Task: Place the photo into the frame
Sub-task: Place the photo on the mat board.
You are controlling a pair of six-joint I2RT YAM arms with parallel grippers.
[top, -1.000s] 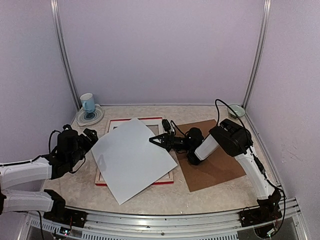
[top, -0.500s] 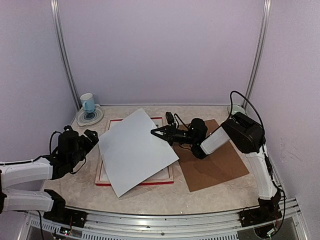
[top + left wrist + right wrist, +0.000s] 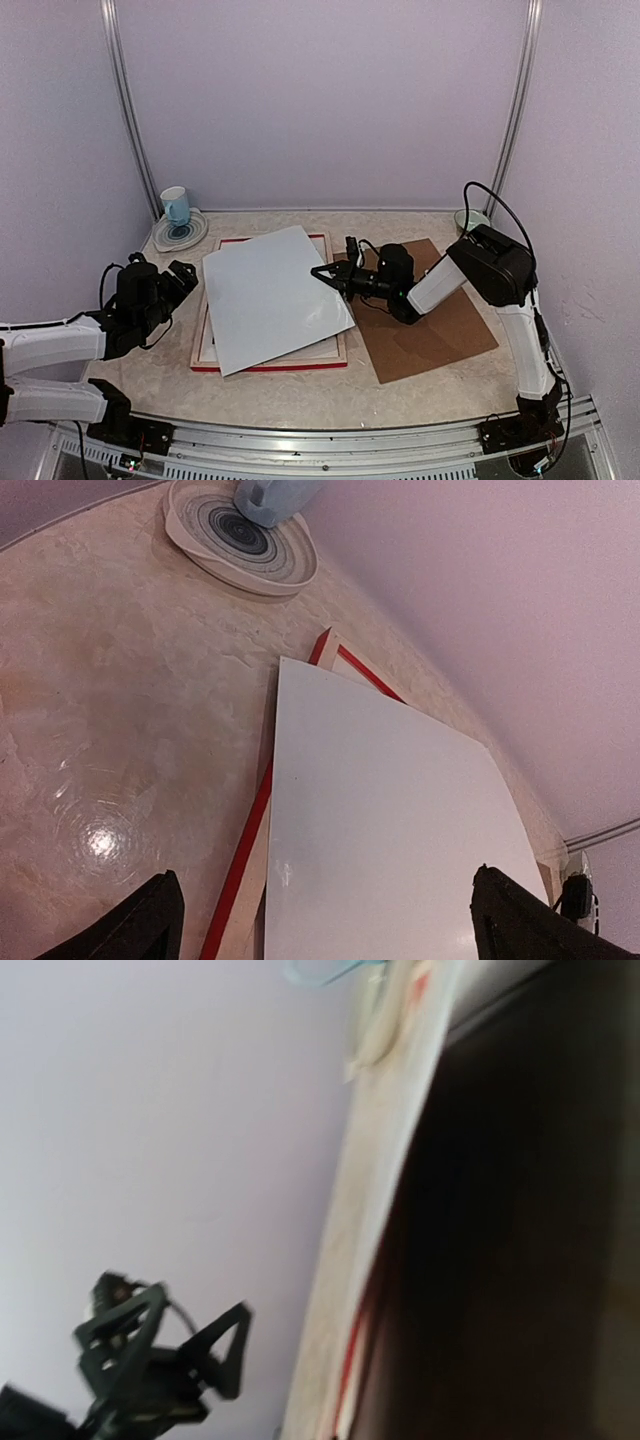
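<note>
At the far left of the overhead view, the left end effector [image 3: 184, 272] hovers low over the tabletop [image 3: 300, 395] with its fingers spread wide and nothing between them. Behind it, in the rear left corner, a pale blue cup [image 3: 174, 205] stands on a ringed plate [image 3: 183, 234].

The red frame [image 3: 300, 364] lies flat in the middle. The photo [image 3: 275, 300] sits on top of it, white back upward and turned askew, so its corners poke past the frame's left, near and right rails. The left wrist camera shows this overlap close up: the sheet's corner crosses the red rail, and a strip of pale wood runs beside the red.

The right end effector [image 3: 322, 271] is pinched together on the photo's right edge. Its own camera shows what the overhead view cannot, the sheet's underside as a dark blur across the right of the picture; no print can be made out.

A brown board [image 3: 430, 330] lies under the right arm, just beside the frame. A small green dish [image 3: 472, 219] sits in the rear right corner.
</note>
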